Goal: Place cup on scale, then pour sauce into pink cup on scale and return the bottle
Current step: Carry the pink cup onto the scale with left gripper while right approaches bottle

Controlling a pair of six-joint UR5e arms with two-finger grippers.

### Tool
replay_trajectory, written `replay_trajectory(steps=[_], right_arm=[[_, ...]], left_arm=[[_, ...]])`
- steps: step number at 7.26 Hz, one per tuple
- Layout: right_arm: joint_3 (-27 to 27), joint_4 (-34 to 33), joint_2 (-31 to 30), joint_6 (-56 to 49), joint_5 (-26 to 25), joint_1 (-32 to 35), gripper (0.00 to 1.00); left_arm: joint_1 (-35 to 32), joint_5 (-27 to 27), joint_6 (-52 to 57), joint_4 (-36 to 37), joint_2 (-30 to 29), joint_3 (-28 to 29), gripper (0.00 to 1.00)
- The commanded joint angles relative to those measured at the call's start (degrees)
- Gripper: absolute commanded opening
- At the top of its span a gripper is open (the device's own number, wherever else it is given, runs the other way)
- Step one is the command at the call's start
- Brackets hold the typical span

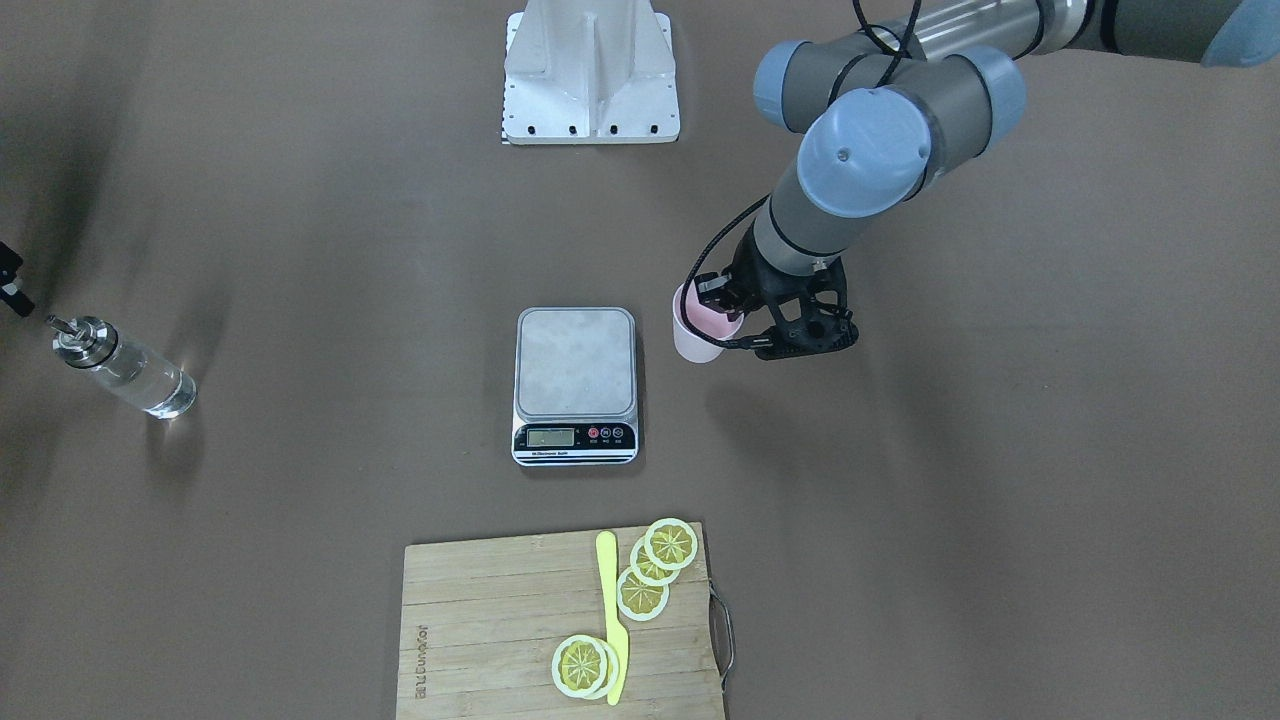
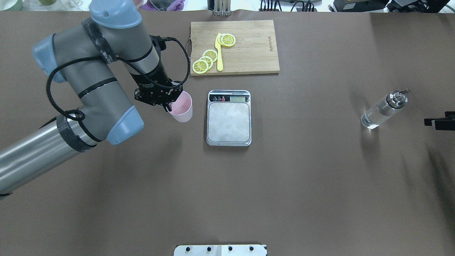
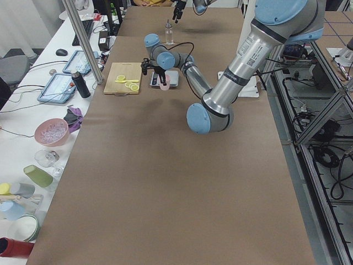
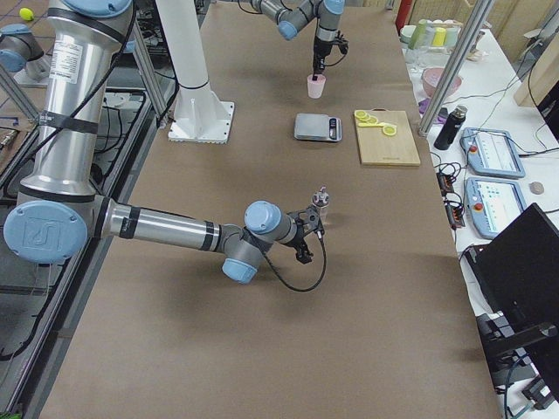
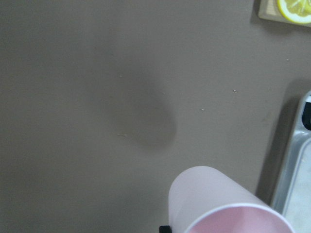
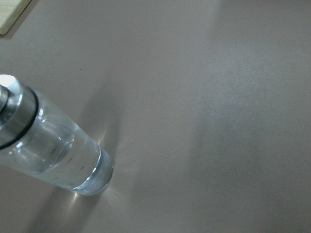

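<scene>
Left gripper (image 2: 170, 105) pinching the pink cup (image 2: 183, 109) by its rim, 1 finger inside, holding it upright just beside the scale (image 2: 229, 122), not on it. Right gripper (image 2: 436, 123) hanging near the standing bottle (image 2: 381, 111), not touching it; its fingers are wide open.

Wooden cutting board (image 1: 480, 640) with metal handle, yellow knife (image 1: 609, 590) lying between lemon slices (image 1: 671, 543) (some overlapping), brown table (image 1: 950, 520).
</scene>
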Motion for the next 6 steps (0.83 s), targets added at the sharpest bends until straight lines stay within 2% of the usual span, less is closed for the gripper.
replay_trajectory(steps=[1, 3, 6], right_arm=[[-0.13, 2.52, 0.65, 1.83, -0.22, -2.98, 1.0], [-0.31, 4.89, 1.35, 1.83, -0.74, -4.74, 1.0], [-1.96, 7.35, 4.77, 1.74, -4.25, -7.29, 1.0]], left_arm=[[1.93, -0.3, -2.74, 0.48, -6.85, 6.22, 0.0], [3.42, -0.48, -5.46, 0.4, -8.72, 8.0, 0.0], [4.39, -0.22, -7.15, -1.27, -10.13, 10.55, 0.0]])
